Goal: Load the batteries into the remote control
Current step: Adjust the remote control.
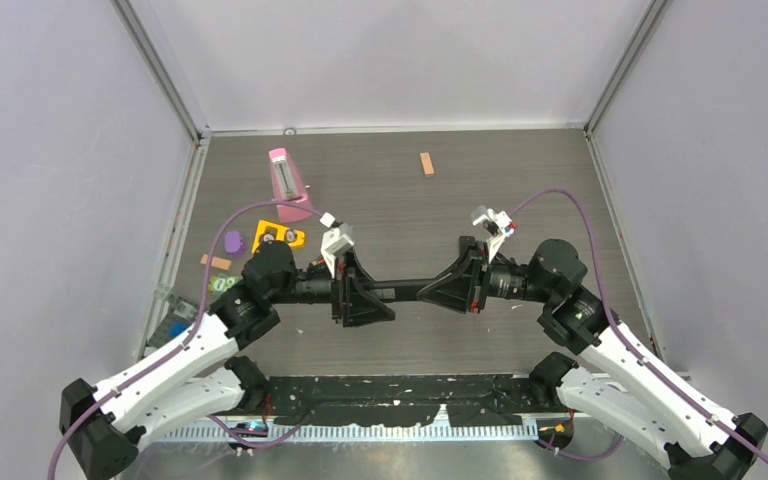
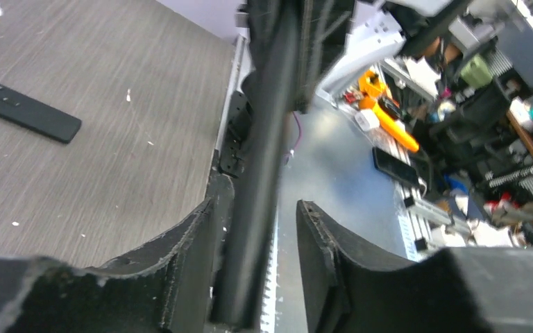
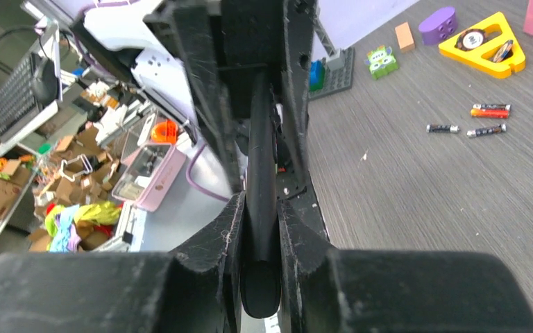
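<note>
Batteries point(image 3: 489, 111), four loose on the grey surface point(image 3: 423, 180) near a yellow triangular tray point(image 3: 451, 47) holding a round piece and perhaps another cell, black bar point(image 1: 415, 292) pinched by right jaws, left jaws spread around it, remote control point(image 2: 21, 107) lying flat apart.
</note>
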Tool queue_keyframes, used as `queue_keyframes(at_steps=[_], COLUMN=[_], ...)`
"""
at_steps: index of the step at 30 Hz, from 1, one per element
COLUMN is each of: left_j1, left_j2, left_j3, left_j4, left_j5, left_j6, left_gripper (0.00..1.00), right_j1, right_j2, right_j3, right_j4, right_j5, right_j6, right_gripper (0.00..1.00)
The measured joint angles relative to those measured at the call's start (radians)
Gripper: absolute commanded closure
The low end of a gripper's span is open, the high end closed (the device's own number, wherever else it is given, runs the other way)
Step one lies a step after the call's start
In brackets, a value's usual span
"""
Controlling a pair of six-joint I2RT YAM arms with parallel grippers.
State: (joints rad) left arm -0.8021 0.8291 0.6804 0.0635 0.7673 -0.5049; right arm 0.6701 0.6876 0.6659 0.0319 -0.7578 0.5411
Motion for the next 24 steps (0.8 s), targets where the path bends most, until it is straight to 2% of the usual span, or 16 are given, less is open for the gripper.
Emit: queue_keyframes(at_steps=[4,10,14,17,18,20,21,24], left_j1=[0.049,0.085,0.107,0.117,0.117,0.118,0.118,0.122], left_j2=[0.007,0.044,0.058,0.058,0.058,0.058,0.058,0.056], left_j3=[-0.094,-0.167,-0.193,-0.2,-0.201,-0.202,-0.204,-0.207], left_j4=[0.194,0.435,0.537,0.583,0.59,0.6,0.599,0.604], left_j5=[-0.029,-0.069,-0.09,-0.108,-0.113,-0.122,-0.127,-0.119], left_j6=[-0.159,-0.346,-0.429,-0.465,-0.47,-0.488,-0.488,-0.492], left_gripper=[0.57,0.43,0.42,0.52,0.64,0.76,0.79,0.8], right_j1=[0.0,-0.005,-0.005,-0.005,-0.005,-0.005,-0.005,-0.005], right_j2=[-0.005,0.021,0.044,0.06,0.065,0.072,0.074,0.079], right_j3=[-0.023,-0.06,-0.078,-0.089,-0.094,-0.106,-0.109,-0.111], right_j4=[0.082,0.159,0.185,0.208,0.216,0.234,0.245,0.265], right_j5=[0.039,0.069,0.078,0.084,0.085,0.086,0.084,0.076], right_j6=[0.073,0.146,0.181,0.205,0.215,0.229,0.236,0.253], right_gripper=[0.91,0.91,0.91,0.91,0.91,0.91,0.9,0.89])
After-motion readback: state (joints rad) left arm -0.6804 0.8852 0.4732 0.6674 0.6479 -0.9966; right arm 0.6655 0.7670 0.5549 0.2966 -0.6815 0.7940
